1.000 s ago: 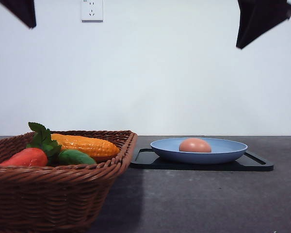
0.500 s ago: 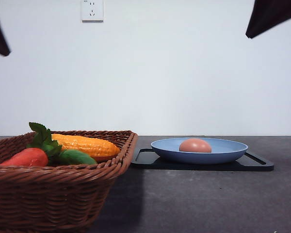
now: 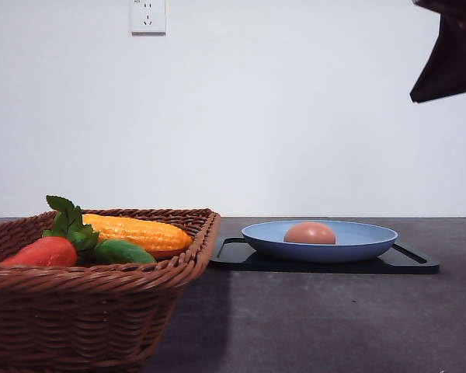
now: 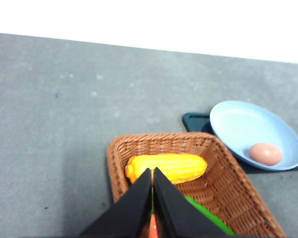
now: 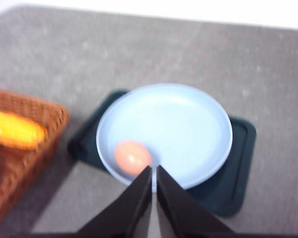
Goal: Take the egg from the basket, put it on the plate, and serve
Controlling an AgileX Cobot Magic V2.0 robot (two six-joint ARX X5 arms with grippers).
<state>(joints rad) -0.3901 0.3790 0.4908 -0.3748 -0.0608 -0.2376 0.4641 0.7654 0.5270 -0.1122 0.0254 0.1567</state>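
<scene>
On the plate (image 3: 319, 242) our egg (image 3: 310, 233) already rests, outside the basket (image 3: 93, 311); serving remains, both our tools (image 5: 153, 174) pressed together, empty.

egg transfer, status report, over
Left gripper shut, empty, above the basket. Right gripper shut, empty, over the plate. Egg in plate. Nothing in the way.

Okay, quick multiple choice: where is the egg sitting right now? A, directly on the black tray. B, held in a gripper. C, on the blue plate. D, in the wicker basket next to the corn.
C: the egg lies inside the light blue plate, which rests on the black tray; the basket holds only the corn and other vegetables.
</scene>
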